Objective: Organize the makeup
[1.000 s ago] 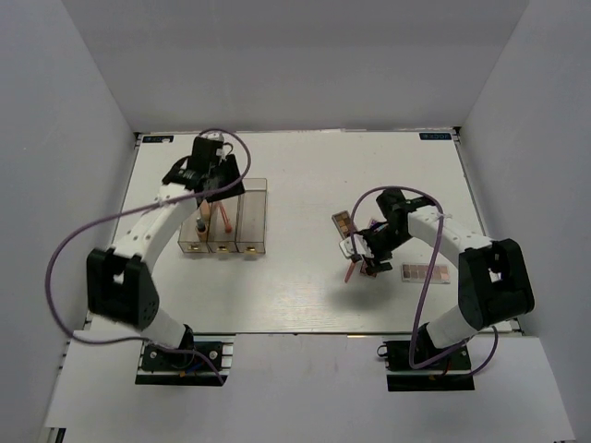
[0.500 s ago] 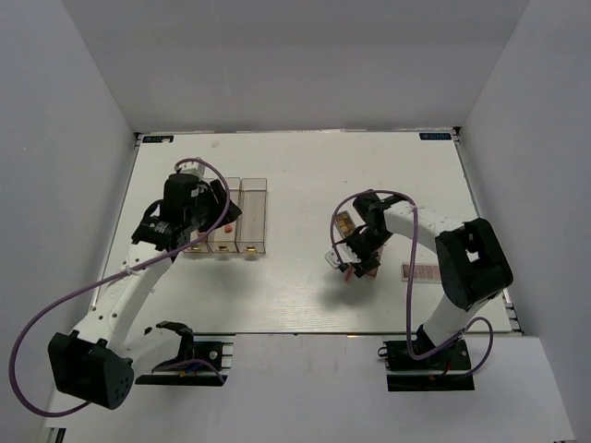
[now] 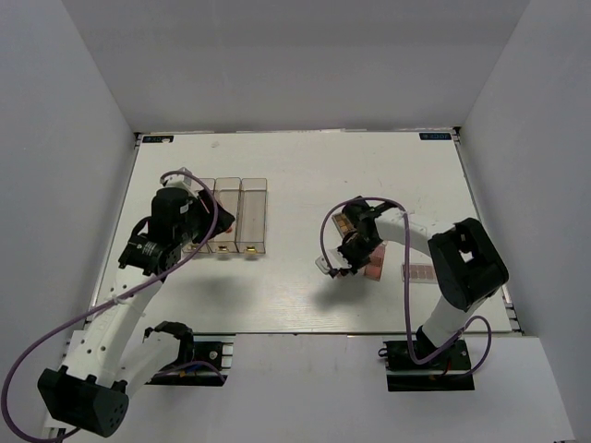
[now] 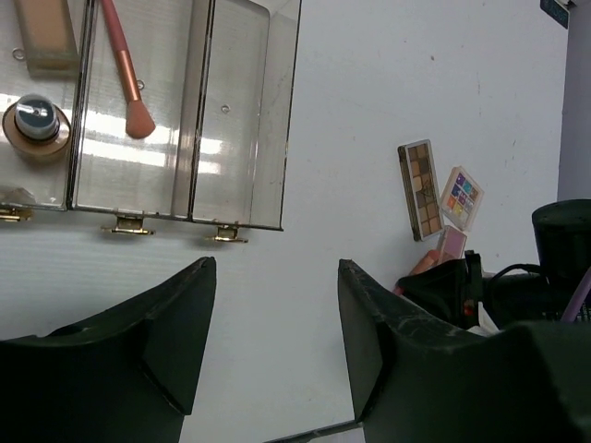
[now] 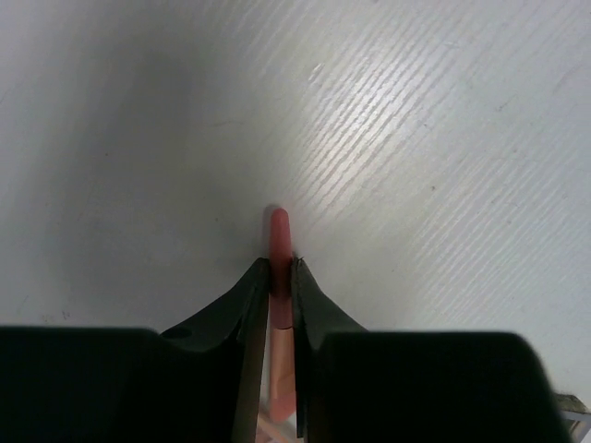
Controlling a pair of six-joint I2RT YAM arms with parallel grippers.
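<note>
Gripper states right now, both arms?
Left gripper: open, nothing between its fingers.
Right gripper: closed on an orange-pink stick.

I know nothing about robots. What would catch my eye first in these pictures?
Right of the middle of the white table, the right gripper is pinched shut on a thin pink-orange stick. On the left, a clear organizer holds a beige bottle and a pink-tipped stick, with the left gripper open near it.
</note>
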